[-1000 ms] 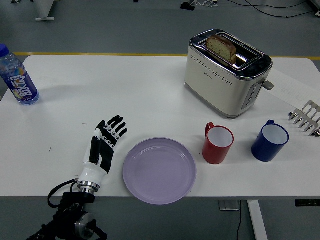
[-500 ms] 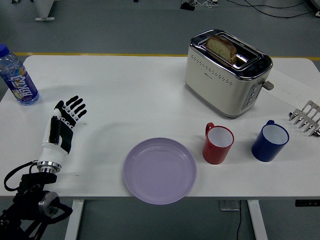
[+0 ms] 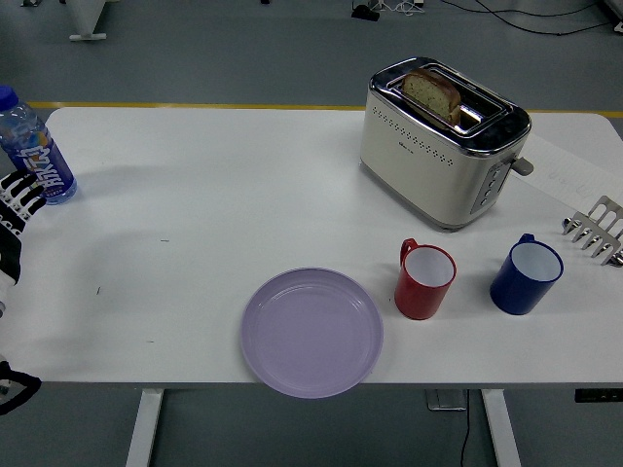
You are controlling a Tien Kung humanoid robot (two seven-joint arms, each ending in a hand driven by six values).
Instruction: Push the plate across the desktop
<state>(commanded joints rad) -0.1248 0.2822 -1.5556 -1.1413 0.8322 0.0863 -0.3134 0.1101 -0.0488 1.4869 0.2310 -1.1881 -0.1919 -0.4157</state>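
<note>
A lilac plate (image 3: pixel 311 332) lies flat near the table's front edge, a little left of centre, with its near rim at the edge. My left hand (image 3: pixel 18 209) is at the picture's far left edge, mostly cut off, its black and white fingers spread and holding nothing. It is far from the plate. The right arm is out of view.
A red mug (image 3: pixel 424 280) stands just right of the plate, a blue mug (image 3: pixel 526 273) further right. A cream toaster (image 3: pixel 443 141) with a bread slice (image 3: pixel 432 94) stands behind them. A water bottle (image 3: pixel 35 151) is at the far left, a metal rack (image 3: pixel 596 230) at the right edge.
My left hand has drawn away from beside the plate, moving left and back until it is nearly out of the picture. The plate has not visibly moved.
</note>
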